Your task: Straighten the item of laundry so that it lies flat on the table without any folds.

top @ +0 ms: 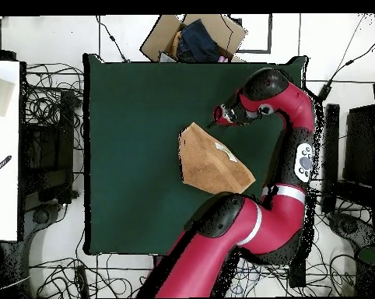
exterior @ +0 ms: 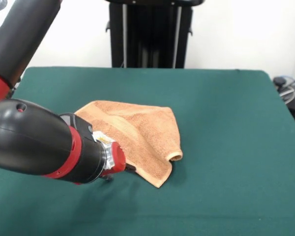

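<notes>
Arm (exterior: 34, 142) sweeps in at 9 o'clock, gripper (exterior: 122, 167) (top: 215, 121) low at the towel's (exterior: 137, 132) (top: 210, 160) edge; grip can't be made out. Towel lies folded mid-table (exterior: 226, 123) (top: 128, 140), 1 corner curled at 3 o'clock.

White wall (exterior: 236, 34), black stand (exterior: 150, 34), cardboard box (top: 194, 37), floor cables (top: 47, 97)

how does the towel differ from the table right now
The towel is orange-tan with a looped terry pile; the table is dark green and smooth. The towel is small and takes up only a patch near the middle, while the table spreads far beyond it on every side. The towel is folded over itself, with one corner curled up, while the table's cover lies flat. Both are cloth surfaces.
</notes>
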Robot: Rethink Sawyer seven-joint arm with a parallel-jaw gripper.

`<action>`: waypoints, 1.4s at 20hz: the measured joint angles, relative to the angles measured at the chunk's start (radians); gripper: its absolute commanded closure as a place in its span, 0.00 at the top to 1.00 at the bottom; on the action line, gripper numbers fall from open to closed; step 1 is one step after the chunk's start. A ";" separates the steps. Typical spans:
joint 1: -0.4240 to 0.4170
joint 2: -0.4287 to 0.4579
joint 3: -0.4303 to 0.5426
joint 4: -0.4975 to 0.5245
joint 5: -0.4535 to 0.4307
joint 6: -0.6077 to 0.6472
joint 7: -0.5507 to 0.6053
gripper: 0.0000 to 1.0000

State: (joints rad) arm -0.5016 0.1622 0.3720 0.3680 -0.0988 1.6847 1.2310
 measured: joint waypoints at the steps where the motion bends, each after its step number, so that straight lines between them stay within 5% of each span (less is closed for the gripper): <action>1: -0.001 -0.002 0.000 0.005 0.001 -0.004 0.000 1.00; 28: -0.062 -0.046 0.003 0.186 0.067 -0.058 0.000 1.00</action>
State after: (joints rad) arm -0.5640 0.1161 0.3754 0.5544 -0.0322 1.6271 1.2310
